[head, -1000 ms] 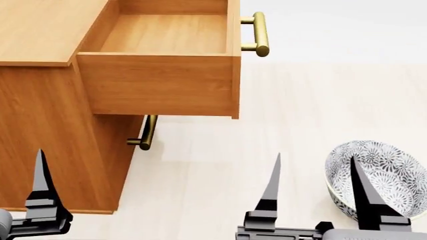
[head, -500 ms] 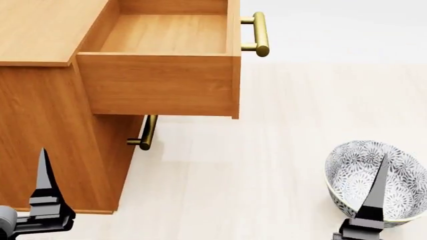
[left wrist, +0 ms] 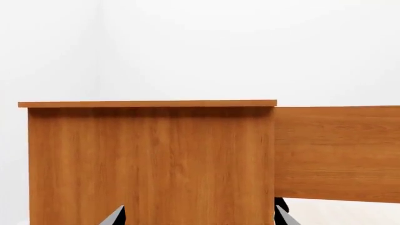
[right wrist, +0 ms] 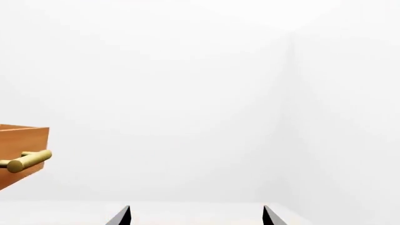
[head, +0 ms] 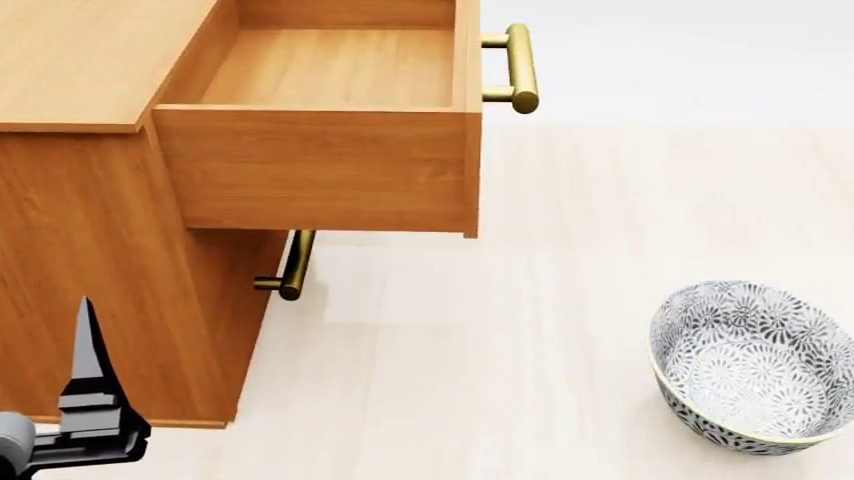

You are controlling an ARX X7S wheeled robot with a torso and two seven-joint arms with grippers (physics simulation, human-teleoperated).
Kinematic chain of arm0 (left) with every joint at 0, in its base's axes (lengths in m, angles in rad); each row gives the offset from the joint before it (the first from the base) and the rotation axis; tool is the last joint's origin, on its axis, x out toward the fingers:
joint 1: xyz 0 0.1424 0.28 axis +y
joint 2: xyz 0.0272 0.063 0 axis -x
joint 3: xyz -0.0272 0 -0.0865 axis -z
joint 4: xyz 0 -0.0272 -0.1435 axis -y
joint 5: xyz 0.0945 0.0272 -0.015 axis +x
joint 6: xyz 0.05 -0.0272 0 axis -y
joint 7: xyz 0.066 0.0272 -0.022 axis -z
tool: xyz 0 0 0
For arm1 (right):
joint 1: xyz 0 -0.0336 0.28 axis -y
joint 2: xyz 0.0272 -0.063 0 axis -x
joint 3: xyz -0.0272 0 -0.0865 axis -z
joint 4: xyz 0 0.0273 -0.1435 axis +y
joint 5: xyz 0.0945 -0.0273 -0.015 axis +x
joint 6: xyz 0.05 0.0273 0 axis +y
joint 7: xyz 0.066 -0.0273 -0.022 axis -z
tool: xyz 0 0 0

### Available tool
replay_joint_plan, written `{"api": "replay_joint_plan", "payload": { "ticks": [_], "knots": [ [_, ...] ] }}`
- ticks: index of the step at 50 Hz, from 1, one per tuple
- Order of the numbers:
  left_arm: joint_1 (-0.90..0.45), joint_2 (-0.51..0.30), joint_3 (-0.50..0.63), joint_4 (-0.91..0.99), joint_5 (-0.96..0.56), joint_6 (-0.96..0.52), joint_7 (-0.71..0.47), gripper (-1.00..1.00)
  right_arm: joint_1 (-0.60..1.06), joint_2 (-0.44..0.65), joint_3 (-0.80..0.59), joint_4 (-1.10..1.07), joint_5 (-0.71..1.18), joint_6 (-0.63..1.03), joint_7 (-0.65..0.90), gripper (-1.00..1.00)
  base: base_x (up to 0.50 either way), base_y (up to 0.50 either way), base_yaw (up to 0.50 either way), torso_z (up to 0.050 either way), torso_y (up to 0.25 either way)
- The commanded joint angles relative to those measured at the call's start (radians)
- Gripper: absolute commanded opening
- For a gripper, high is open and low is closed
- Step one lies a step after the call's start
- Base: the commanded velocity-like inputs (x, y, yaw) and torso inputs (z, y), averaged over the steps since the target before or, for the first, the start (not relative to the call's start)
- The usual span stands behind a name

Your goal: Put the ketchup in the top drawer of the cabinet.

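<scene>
The cabinet (head: 94, 260) stands at the left of the head view. Its top drawer (head: 334, 150) is pulled out and its inside is bare; the brass handle (head: 521, 68) is on its front. The ketchup is not in any view. One finger (head: 88, 380) of my left gripper shows at the bottom left, in front of the cabinet's side. In the left wrist view my left gripper (left wrist: 198, 218) is open and empty, facing the cabinet (left wrist: 150, 164). My right gripper (right wrist: 196, 218) is open and empty and out of the head view; its wrist view shows the drawer's handle (right wrist: 28, 160).
A grey-white patterned bowl (head: 754, 365) stands on the pale floor at the lower right. The lower drawer's brass handle (head: 291, 265) sticks out under the open top drawer. A white wall lies behind.
My right gripper has moved right, out of the right side of the head view, uncovering the bowl. The left gripper has barely moved. The drawer stays open.
</scene>
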Motion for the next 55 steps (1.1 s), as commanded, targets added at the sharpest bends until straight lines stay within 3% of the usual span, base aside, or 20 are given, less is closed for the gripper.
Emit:
{"api": "replay_joint_plan", "payload": {
  "ticks": [1, 16, 32, 55],
  "knots": [
    [-0.005, -0.002, 0.008, -0.002, 0.002, -0.009, -0.013, 1.00, 0.007, 0.039, 0.058, 0.092, 0.057, -0.041, -0.079, 1.00, 0.00, 0.00, 0.00, 0.000, 0.000],
    [-0.002, -0.006, 0.018, 0.016, 0.009, -0.023, -0.034, 1.00, 0.007, 0.066, 0.095, 0.242, 0.155, -0.094, -0.232, 1.00, 0.00, 0.00, 0.00, 0.000, 0.000],
    [-0.018, -0.013, 0.033, -0.014, 0.023, -0.017, -0.049, 1.00, -0.134, 0.041, 0.183, 0.302, 0.230, -0.164, -0.404, 1.00, 0.00, 0.00, 0.00, 0.000, 0.000],
    [-0.040, -0.018, 0.053, -0.055, 0.028, -0.008, -0.066, 1.00, -0.292, -0.084, 0.280, 0.282, 0.250, -0.282, -0.523, 1.00, 0.00, 0.00, 0.00, 0.000, 0.000]
  ]
}}
